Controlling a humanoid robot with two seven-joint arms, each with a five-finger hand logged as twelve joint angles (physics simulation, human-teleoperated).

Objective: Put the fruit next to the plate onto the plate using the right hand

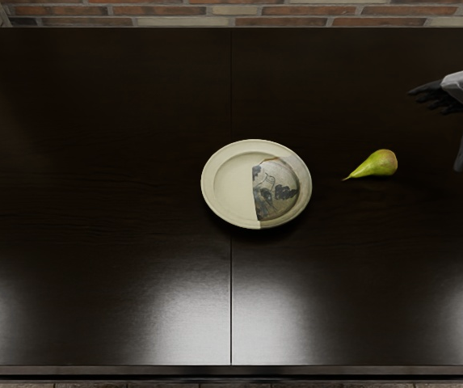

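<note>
A green pear (374, 165) lies on its side on the dark table, stem pointing left, a short way right of the plate. The cream plate (231, 184) sits near the table's middle, with a blue-grey pattern on its right half. My right hand (456, 109) comes in from the right edge, up and to the right of the pear and apart from it. Its fingers are spread and hold nothing.
The dark glossy table (134, 267) has a seam running down its middle. A brick wall (231, 11) runs along the far edge. The table's front edge lies near the bottom of the view.
</note>
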